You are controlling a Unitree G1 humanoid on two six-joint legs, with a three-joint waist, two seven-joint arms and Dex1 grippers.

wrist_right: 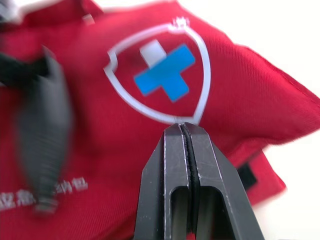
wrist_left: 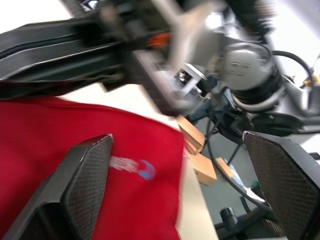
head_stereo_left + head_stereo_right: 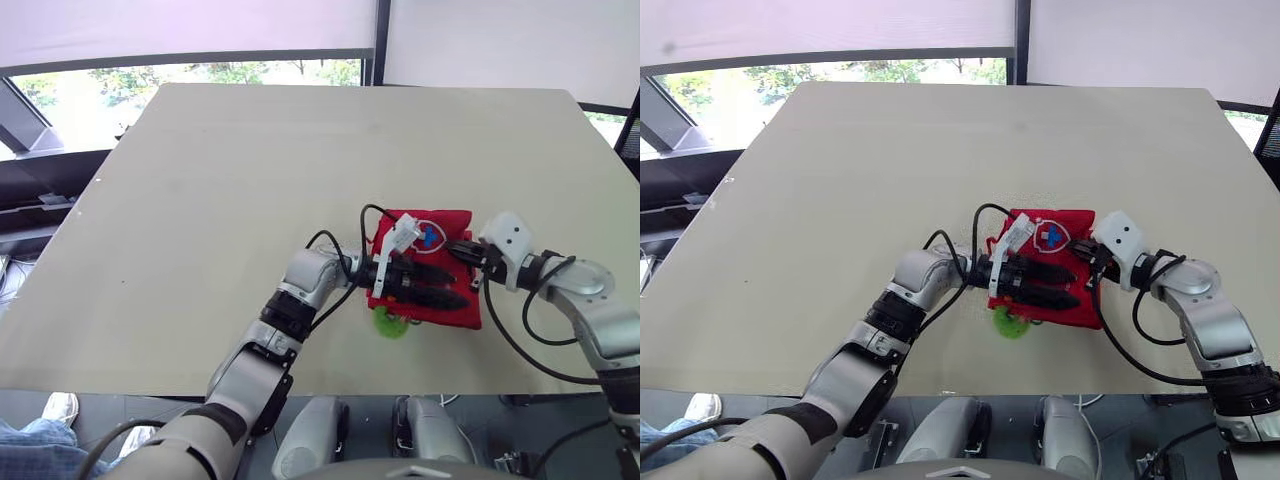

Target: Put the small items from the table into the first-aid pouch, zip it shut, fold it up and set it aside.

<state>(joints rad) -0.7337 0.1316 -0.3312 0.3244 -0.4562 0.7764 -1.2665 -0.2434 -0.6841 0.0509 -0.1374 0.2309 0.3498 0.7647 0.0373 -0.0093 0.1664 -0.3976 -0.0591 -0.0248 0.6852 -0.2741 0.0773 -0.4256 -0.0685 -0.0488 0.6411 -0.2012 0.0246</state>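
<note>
Two pincers are on the red first-aid pouch [image 3: 452,222], which lies flat on the bench [image 3: 250,180] directly under the left pincer [image 3: 458,288] and against the tip of the right pincer [image 1: 182,125]. The left pincer is open, its two black fingers spread well apart and laid along the fabric just beside the blue-cross badge. The right pincer is closed, its fingers pressed together with nothing we can make out between them, and its tip points at the lower point of the badge from the pouch's right-hand side. We judge the step in hand to be work on the pouch itself, folding it up, with the right tip on its front by the badge. We cannot tell from these views whether the zip is open or drawn. A small green item [image 3: 390,322] sits just beside the left pincer on the robot's side, touching the pouch's near edge, and in our judgement it is a fluffy charm hooked to the pouch, not a thing left to load. The next move calls for finishing the fold and setting the pouch aside. The left arm reaches forward and across with its elbow bent and its wrist turned so the fingers lie nearly level. The right forearm comes in from the outside, bent sharply inward at the wrist.
</note>
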